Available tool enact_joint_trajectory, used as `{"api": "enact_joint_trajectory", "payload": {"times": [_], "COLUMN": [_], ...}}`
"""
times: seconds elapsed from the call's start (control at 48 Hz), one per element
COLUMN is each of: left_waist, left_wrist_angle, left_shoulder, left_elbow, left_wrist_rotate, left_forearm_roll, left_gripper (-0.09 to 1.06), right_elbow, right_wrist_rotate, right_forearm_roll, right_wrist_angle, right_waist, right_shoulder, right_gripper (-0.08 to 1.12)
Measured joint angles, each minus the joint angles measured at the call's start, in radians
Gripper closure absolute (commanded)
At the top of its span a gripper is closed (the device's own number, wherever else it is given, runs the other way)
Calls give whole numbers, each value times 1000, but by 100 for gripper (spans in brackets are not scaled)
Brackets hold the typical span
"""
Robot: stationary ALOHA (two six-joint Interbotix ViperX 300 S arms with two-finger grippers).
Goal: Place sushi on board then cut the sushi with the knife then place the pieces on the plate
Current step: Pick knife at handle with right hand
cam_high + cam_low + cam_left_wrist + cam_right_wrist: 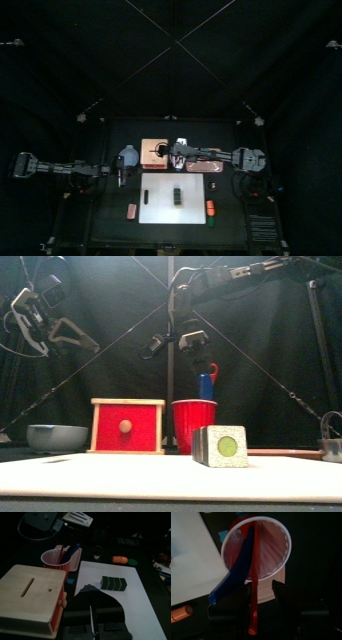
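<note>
**A:** Top view first. Where's the sushi roll (175, 195) seen?

**B:** It's found lying on the white cutting board (191, 183), lower centre of the frame, not touched by anything. The wooden box (152, 147) is seen just above the board, a bit to the left, and the pink tray (207, 169) is just right of the box. The right gripper (178, 156) is held over the middle, between box and tray. The left gripper (124, 163) is parked further left, off the board.

**A:** Front view?

**B:** The roll is shown end-on at centre right, standing on the board. Behind it the red cup (194, 424) is seen at centre, with the blue knife (207, 384) and the red knife (213, 368) sticking out the top. The right gripper is hung just above them, and no contact can be made out.

**A:** Left wrist?

**B:** The left jaws are seen pressed together with nothing pinched. The roll is shown right of centre on the board, well apart from them.

**A:** Right wrist?

**B:** The cup is looked into from above, upper centre. The right jaws are spread apart, with the red knife's handle lined up between them. Whether it's touched can't be told.
</note>
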Motion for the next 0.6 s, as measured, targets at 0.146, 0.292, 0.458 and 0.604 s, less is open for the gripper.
{"api": "enact_joint_trajectory", "payload": {"times": [0.146, 0.292, 0.458, 0.604], "left_waist": [5, 11, 14, 15], "left_wrist_angle": [0, 0, 0, 0], "left_shoulder": [0, 0, 0, 0], "left_elbow": [6, 11, 11, 11], "left_wrist_rotate": [0, 0, 0, 0], "left_forearm_roll": [0, 0, 0, 0], "left_gripper": [99, 99, 99, 99], "right_elbow": [0, 0, 0, -8], "right_wrist_rotate": [-2, -2, -3, -3], "right_forearm_roll": [20, 35, 32, 38], "right_wrist_angle": [0, 0, 2, 5], "right_waist": [-9, -11, -18, -23], "right_shoulder": [2, 2, 2, 2], "right_gripper": [41, 50, 65, 78]}}
